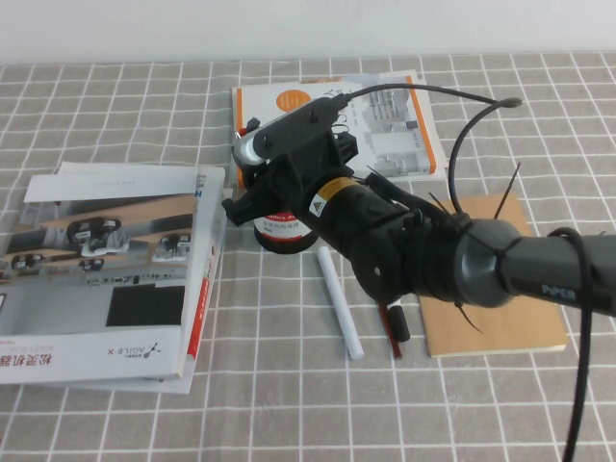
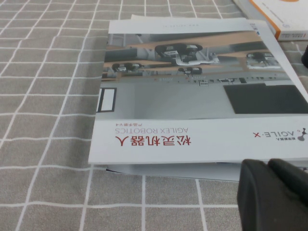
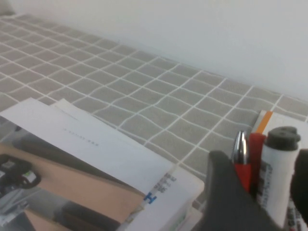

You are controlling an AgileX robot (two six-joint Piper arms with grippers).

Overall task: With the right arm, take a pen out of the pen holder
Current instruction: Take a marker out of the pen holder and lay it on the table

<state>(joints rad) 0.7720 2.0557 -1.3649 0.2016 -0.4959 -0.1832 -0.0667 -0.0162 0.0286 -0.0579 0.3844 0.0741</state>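
Hovering over holder [image 1: 287,234], table centre: right gripper [image 1: 252,200], fingers wide, straddling red pen [image 3: 244,163] and white marker [image 3: 280,166] standing inside. Left gripper [image 2: 267,168] by booklet [image 2: 192,120] near edge, left side; fingers look closed.

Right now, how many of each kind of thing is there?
Books: 3, brochure, white book, brown notebook
Loose pens: 3, white pen, black-capped marker, dark-red pen
Pens seen in pen holder: 2, red pen, white marker
Pen holder: 1
Claws: 2, right claw around holder's pens, left claw by brochure
Total: 11

Pen holder [image 1: 288,231] largely behind right arm [image 1: 433,255]
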